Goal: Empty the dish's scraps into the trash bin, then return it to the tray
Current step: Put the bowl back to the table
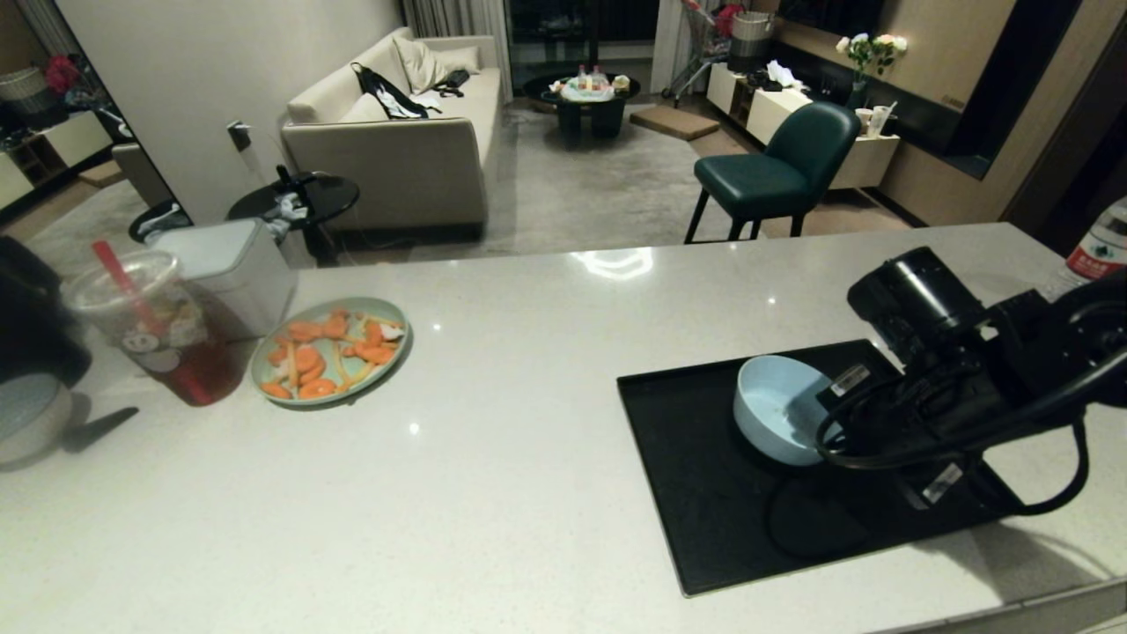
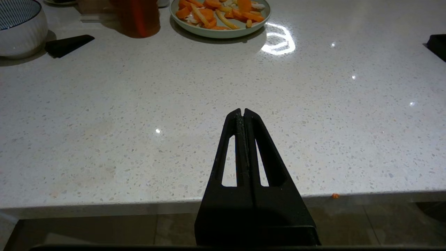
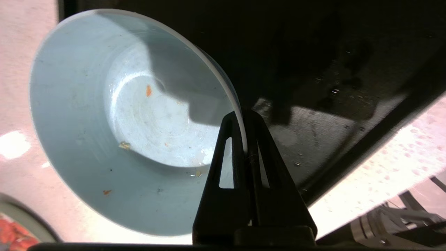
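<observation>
The tray (image 1: 704,493) lies on the counter with the dish (image 1: 775,418) held tilted over it, judged to be on its return and nearly empty of scraps (image 3: 148,90). Lowering and release are called for next. The right gripper (image 3: 244,116) is clamped on the rim. The left gripper (image 2: 243,113) is closed and parked.

- Left gripper (image 2: 243,112) pressed shut, hovering at the near edge of the counter (image 2: 139,115).
- Far side: green plate (image 2: 219,32) of carrot slices (image 2: 209,14), ribbed bowl (image 2: 21,31), red drink (image 2: 137,17).
</observation>
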Controlling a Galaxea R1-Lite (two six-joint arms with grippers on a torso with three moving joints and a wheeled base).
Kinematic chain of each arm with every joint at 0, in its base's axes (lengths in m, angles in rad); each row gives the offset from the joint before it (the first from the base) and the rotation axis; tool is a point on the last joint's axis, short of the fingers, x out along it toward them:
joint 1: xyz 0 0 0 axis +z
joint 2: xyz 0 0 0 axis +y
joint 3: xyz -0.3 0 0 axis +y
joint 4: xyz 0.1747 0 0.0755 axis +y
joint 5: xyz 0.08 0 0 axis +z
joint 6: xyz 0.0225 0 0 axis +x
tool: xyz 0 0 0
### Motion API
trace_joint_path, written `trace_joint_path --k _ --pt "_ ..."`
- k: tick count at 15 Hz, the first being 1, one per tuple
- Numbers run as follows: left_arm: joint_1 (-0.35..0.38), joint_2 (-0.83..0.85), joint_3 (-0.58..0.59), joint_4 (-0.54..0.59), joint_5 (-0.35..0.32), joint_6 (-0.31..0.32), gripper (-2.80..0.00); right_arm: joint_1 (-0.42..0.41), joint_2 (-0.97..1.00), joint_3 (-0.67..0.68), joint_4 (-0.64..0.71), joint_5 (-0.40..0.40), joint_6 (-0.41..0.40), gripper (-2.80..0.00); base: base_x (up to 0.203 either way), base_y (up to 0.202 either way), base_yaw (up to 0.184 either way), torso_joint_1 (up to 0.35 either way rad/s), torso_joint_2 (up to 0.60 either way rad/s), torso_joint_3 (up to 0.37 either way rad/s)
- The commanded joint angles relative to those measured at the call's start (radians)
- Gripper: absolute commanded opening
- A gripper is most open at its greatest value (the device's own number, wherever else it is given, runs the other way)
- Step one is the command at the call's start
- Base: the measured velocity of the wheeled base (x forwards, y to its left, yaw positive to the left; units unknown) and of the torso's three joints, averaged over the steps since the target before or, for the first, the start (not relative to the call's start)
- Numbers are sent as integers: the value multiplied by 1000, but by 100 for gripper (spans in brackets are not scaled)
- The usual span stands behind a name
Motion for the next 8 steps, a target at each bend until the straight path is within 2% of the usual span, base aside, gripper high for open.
trace_joint_path --k 1,2,8 --pt "0 1 0 0 0 -1 -280 4 -19 2 63 0 8 -280 0 0 0 0 0 0" --pt "0 1 0 0 0 -1 -280 5 -22 6 91 -1 9 -280 0 0 0 0 0 0" --pt "0 1 0 0 0 -1 -280 4 19 27 68 -7 12 -280 0 0 0 0 0 0"
